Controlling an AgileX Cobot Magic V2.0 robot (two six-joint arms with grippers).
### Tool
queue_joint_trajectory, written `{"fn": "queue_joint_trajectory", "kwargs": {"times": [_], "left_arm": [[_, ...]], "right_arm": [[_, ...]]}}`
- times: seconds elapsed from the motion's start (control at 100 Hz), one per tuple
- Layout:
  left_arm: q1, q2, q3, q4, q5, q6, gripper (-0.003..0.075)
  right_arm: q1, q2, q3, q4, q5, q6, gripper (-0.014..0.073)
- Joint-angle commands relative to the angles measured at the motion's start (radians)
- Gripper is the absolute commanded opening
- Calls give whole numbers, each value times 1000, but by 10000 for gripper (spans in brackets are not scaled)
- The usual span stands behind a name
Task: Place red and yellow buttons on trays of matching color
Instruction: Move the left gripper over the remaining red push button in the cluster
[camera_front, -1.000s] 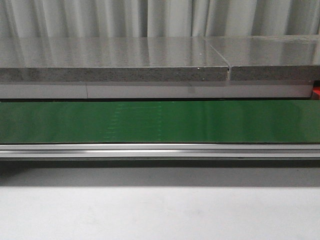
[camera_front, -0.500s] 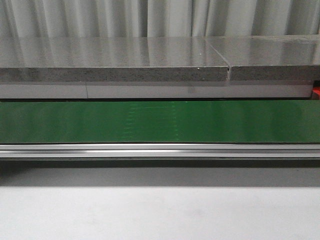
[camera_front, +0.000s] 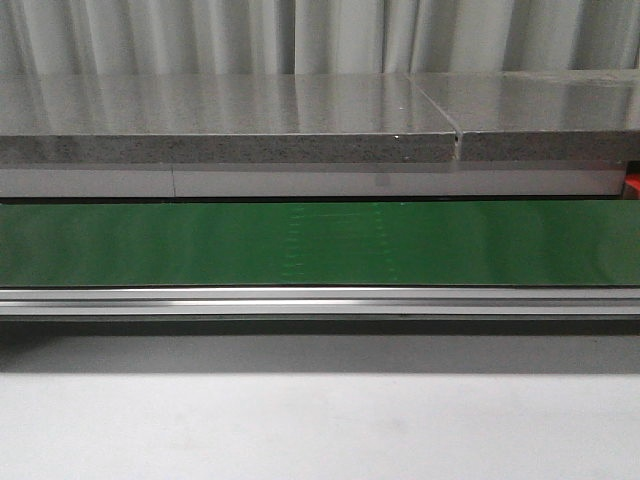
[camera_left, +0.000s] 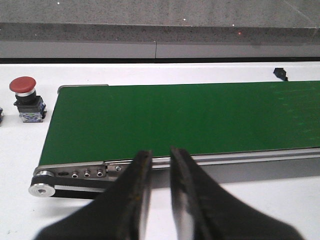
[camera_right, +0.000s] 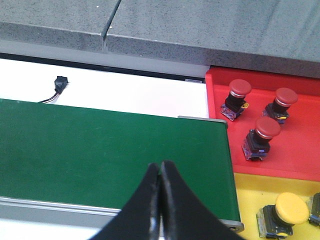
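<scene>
Green conveyor belt (camera_front: 320, 243) bare across front view, grey stone ledge (camera_front: 230, 125) behind, white table (camera_front: 320, 425) in front. Left gripper (camera_left: 160, 165) over near belt edge at roller end — fingers (camera_left: 141, 172) slightly apart, nothing between them. Red button (camera_left: 23, 95) on table just beside that belt end, upright, not on any tray. Right gripper (camera_right: 160, 172) over opposite belt end, fingers (camera_right: 151, 182) pressed together, empty. Red tray (camera_right: 280, 135) just past belt end, holding three red buttons (camera_right: 261, 137) — all upright. Yellow tray (camera_right: 255, 195) adjoining, one yellow button (camera_right: 285, 212) in it, another partly cut off at frame edge.
</scene>
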Motion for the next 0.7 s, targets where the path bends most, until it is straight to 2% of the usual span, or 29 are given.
{"fn": "queue_joint_trajectory", "kwargs": {"times": [0.0,0.03,0.1,0.17,0.29,0.41,0.53,0.69], "left_arm": [[-8,9,-26,-20,-69,0,335],[-8,9,-26,-20,-69,0,424],[-8,9,-26,-22,-76,-3,571],[-8,9,-26,-24,-78,-4,643],[-6,20,-30,-12,-89,-24,641],[8,79,-71,58,-127,-129,641],[42,202,-172,141,-155,-241,641],[119,441,-337,132,-137,-273,640]], "right_arm": [[0,-1,-27,6,-68,-8,-68],[0,-1,-27,6,-68,-8,-68],[0,-1,-27,6,-68,-8,-68],[0,-1,-27,6,-68,-8,-68],[0,-1,-27,6,-68,-8,-68],[0,-1,-27,6,-68,-8,-68],[0,-1,-27,6,-68,-8,-68],[0,-1,-27,6,-68,-8,-68]]}}
